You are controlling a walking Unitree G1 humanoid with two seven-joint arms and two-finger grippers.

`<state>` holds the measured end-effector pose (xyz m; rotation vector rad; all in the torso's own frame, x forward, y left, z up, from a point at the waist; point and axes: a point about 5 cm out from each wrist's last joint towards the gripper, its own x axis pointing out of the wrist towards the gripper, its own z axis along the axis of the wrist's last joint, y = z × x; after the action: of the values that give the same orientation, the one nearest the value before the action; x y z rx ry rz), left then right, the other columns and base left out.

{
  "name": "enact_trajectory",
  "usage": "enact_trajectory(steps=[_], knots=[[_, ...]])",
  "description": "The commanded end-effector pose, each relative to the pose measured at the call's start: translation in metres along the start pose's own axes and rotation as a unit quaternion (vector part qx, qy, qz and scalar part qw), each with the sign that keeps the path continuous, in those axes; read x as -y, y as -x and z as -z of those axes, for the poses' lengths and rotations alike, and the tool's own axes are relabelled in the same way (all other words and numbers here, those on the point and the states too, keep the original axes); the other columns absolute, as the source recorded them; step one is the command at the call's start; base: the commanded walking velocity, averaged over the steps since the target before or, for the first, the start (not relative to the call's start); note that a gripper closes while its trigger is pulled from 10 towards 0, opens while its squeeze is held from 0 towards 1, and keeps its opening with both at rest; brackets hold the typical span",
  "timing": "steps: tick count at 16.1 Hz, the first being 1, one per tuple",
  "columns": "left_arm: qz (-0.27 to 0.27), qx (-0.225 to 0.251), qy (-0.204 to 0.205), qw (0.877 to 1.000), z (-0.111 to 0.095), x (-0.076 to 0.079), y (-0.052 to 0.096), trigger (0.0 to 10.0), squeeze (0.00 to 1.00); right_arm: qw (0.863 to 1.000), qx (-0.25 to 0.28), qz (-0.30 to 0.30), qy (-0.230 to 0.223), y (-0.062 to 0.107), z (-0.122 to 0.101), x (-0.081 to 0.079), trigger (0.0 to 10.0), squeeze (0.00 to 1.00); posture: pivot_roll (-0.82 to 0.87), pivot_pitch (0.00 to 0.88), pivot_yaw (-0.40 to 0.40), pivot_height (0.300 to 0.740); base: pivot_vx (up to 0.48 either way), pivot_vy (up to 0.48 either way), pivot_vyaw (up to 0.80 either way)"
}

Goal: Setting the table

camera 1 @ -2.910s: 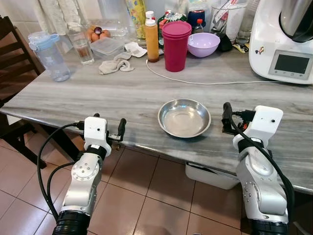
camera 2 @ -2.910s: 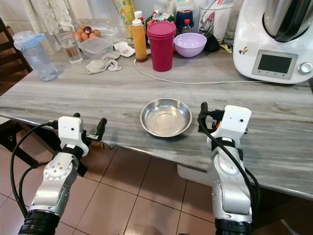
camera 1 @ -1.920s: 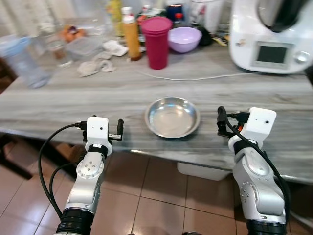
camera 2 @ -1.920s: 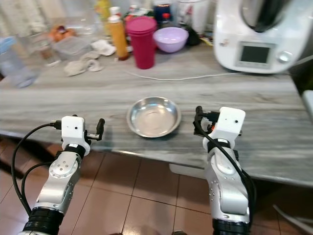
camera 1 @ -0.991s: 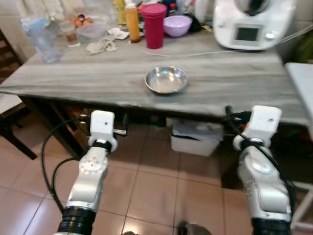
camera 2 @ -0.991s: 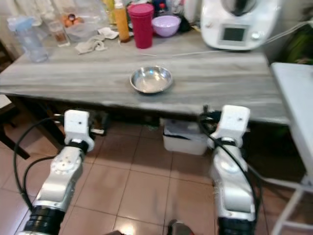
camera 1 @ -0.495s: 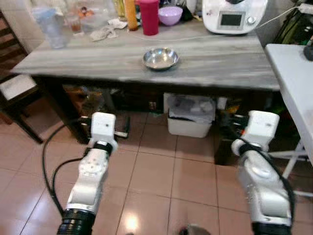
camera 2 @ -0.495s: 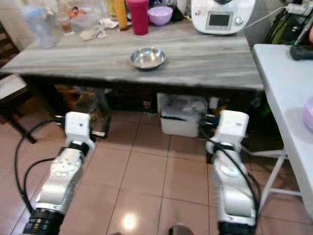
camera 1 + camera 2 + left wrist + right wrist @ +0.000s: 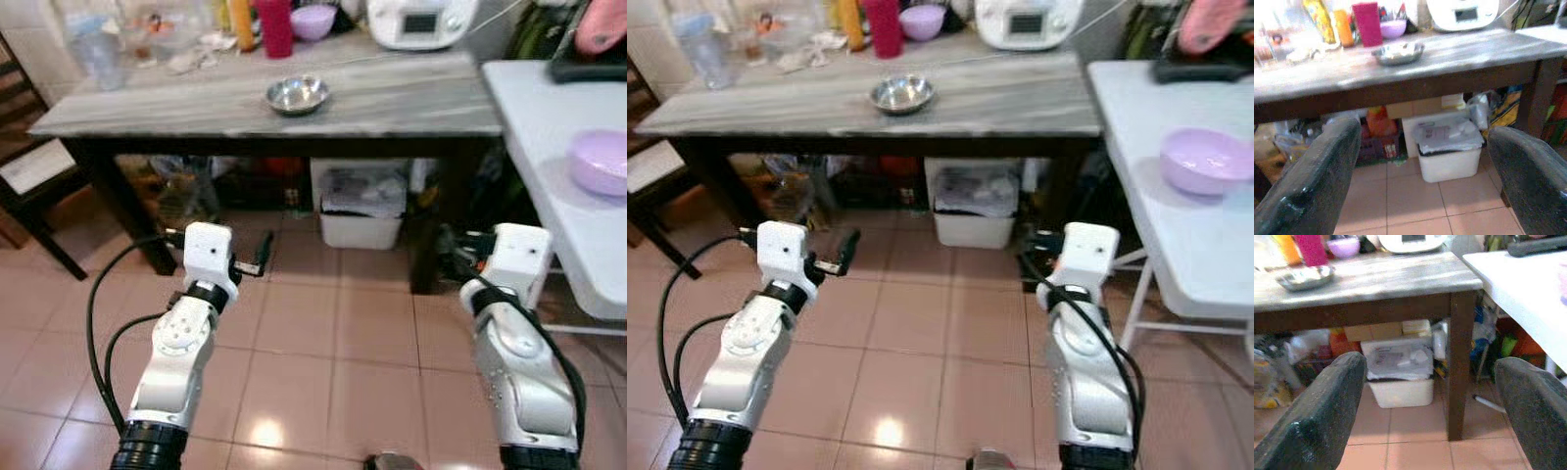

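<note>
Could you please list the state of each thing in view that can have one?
left gripper: open, holding nothing, over the floor.
right gripper: open, holding nothing, over the floor.
steel bowl: upright, looks empty, near the wooden table's front edge.
lilac bowl: upright on the white table.
red tumbler: upright, lid on.
white bin: under the wooden table, bag-lined.

A shallow, round, shiny stainless-steel bowl (image 9: 297, 94) sits upright and empty near the front edge of a grey wood-grain table (image 9: 392, 98). A round lilac plastic bowl (image 9: 1208, 160) sits upright on a separate white table (image 9: 1136, 108) to the right.
</note>
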<state>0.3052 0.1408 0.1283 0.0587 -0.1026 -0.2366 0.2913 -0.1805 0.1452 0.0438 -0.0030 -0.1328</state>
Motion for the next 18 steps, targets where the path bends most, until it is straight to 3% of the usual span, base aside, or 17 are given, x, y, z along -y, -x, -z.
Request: enact_trajectory(steps=[1, 6, 18], knots=[[0.001, 0.005, 0.002, 1.000, -0.0015, -0.0006, 0.0005, 10.0, 0.00, 1.000, 0.012, -0.004, 0.001, -0.0009, -0.0055, -0.0017, 10.0, 0.00, -0.20, 0.097, 0.090, 0.740, 0.000, 0.000, 0.00], [0.018, 0.002, 0.015, 1.000, 0.0003, 0.0038, 0.0010, 10.0, 0.00, 1.000, 0.009, -0.002, 0.016, 0.0004, -0.0031, -0.0012, 10.0, 0.00, -0.21, 0.101, 0.092, 0.740, 0.000, 0.000, 0.00], [0.026, 0.002, 0.021, 0.999, 0.0008, 0.0059, 0.0006, 10.0, 0.00, 1.000, 0.012, 0.001, 0.011, -0.0021, -0.0054, -0.0019, 10.0, 0.00, -0.21, 0.104, 0.092, 0.740, 0.000, -0.318, 0.00]])
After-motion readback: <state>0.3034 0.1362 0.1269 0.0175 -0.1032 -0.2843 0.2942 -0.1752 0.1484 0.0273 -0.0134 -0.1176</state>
